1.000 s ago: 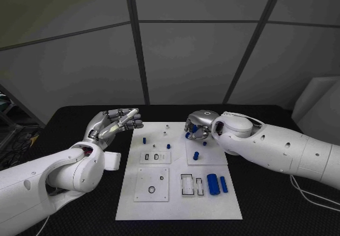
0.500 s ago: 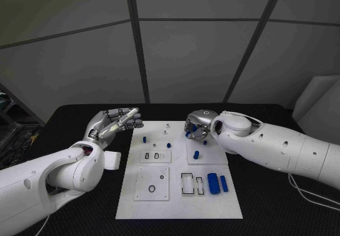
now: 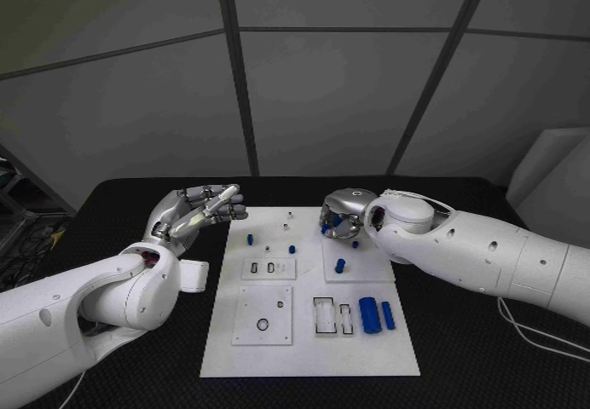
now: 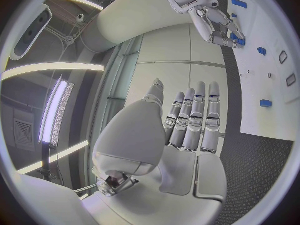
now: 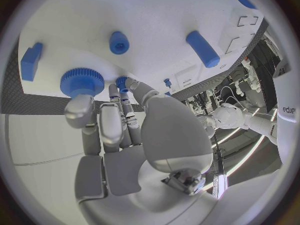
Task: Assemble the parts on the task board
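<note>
Blue parts lie scattered on the white board [image 3: 308, 341] at mid-table. The right hand [image 3: 341, 217] hovers over the board's far right, fingers curled down by a blue gear [image 5: 82, 82]; whether it grips anything I cannot tell. The left hand [image 3: 197, 213] is raised left of the board, fingers straight, holding nothing.

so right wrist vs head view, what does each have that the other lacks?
Right wrist only: a blue toothed gear at the right robot hand's fingertips.
Head only: the two blue cylinders lying on the near side.
Both: the white task board and both robot hands.
</note>
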Motion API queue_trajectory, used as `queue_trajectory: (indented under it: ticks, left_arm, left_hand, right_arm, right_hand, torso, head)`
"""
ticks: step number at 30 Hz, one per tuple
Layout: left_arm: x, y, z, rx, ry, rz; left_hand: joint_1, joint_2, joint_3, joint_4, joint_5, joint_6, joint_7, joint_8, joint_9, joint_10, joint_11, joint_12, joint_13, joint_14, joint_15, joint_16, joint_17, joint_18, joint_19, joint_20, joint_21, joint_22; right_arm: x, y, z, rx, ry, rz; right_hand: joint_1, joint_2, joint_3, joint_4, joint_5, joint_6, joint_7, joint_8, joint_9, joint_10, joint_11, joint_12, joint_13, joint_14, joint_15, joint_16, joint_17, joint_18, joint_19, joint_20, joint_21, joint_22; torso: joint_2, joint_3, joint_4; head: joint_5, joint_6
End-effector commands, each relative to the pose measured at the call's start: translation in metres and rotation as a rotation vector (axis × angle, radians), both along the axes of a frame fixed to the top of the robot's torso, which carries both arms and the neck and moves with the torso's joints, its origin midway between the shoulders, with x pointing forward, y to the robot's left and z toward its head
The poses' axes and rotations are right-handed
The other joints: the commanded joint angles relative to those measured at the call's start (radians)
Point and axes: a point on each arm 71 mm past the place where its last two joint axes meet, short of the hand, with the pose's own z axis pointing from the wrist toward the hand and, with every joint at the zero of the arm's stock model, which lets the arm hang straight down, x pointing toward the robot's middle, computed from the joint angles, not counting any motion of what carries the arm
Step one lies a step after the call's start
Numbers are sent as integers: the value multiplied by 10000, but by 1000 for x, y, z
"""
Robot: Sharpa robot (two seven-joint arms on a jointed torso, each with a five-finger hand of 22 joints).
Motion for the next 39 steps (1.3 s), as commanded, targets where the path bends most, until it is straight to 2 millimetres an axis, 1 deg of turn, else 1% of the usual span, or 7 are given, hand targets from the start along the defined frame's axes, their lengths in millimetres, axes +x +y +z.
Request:
queue_trajectory:
  ticks: [1, 4, 8, 19, 22, 28, 39]
  left_arm:
    - [0, -1, 2, -10, -156, -98]
    - [0, -1, 2, -6, -149, -96]
    - [0, 0, 2, 2, -143, -83]
    - [0, 2, 2, 15, -134, -68]
    - [1, 2, 2, 18, -133, -62]
    - [1, 2, 1, 17, -123, -71]
    - [1, -1, 1, -13, -113, -140]
  left_hand:
    - [29, 67, -16, -58, -41, 28, 14, -54, -13, 32, 56, -32, -15, -46, 29, -48, 13, 62, 29, 8, -50, -13]
    - [30, 73, -14, -59, -41, 29, 15, -56, -13, 33, 57, -35, -15, -44, 30, -51, 14, 62, 30, 9, -51, -14]
    - [32, 85, -9, -61, -40, 32, 18, -60, -13, 34, 59, -40, -14, -41, 30, -57, 16, 62, 31, 9, -54, -17]
    - [26, 94, -9, -61, -40, 29, 26, -71, -14, 29, 65, -51, -15, -39, 33, -68, 19, 62, 33, 11, -60, -22]
    - [26, 94, -9, -61, -40, 29, 26, -71, -14, 29, 65, -51, -15, -39, 33, -68, 19, 62, 33, 11, -60, -22]
    - [26, 94, -9, -61, -40, 29, 26, -71, -14, 29, 65, -51, -15, -39, 33, -68, 19, 62, 33, 11, -60, -22]
    - [24, 95, -11, -65, -40, 25, 31, -82, -15, 23, 69, -62, -17, -40, 36, -79, 21, 62, 32, 13, -66, -27]
  right_arm:
    - [0, 1, 3, 146, -158, 103]
    - [-1, 2, 6, 405, -475, 188]
    - [-4, 4, 13, 922, -1076, 277]
    - [-10, 11, 25, 1834, -2087, 222]
    - [-8, 15, 26, 1962, -2222, 197]
    - [-3, 27, 27, 2135, -2395, 170]
    - [11, 48, 21, 2020, -2249, 204]
  right_hand:
    - [113, -26, 139, -11, -74, 131, -24, 55, 20, 135, -18, 18, 20, 312, 2, 54, 32, -94, 51, 33, 81, 74]
    - [233, 11, 365, -61, -199, 330, -53, 135, 54, 352, -69, 61, 58, 317, -51, 114, 94, -113, 98, 14, 180, 212]
    - [275, -40, 546, -92, -190, 556, -100, 226, 102, 592, -135, 89, 104, 311, -101, 151, 117, -129, 128, -24, 270, 330]
    - [287, -95, 638, -107, -214, 613, -104, 235, 118, 647, -147, 56, 113, 323, -116, 211, 194, -150, 171, -43, 351, 449]
    - [297, -106, 664, -114, -227, 615, -98, 230, 119, 646, -144, 42, 112, 325, -116, 223, 209, -152, 173, -45, 360, 460]
    - [294, -125, 693, -115, -248, 607, -84, 218, 118, 639, -133, 23, 110, 325, -111, 232, 214, -154, 170, -46, 369, 468]
    - [230, -186, 744, -74, -307, 573, -55, 176, 114, 602, -103, -20, 100, 326, -88, 260, 234, -158, 161, -35, 393, 488]
  torso:
    - [5, 5, 4]
    - [3, 3, 9]
    - [2, 0, 8]
    - [19, -11, 18]
    - [31, -18, 26]
    - [48, -14, 49]
    - [59, -24, 52]
  head:
    - [7, -15]
    - [13, -27]
    - [9, -27]
    - [42, 87]
    - [50, 117]
    - [51, 138]
    - [76, 81]
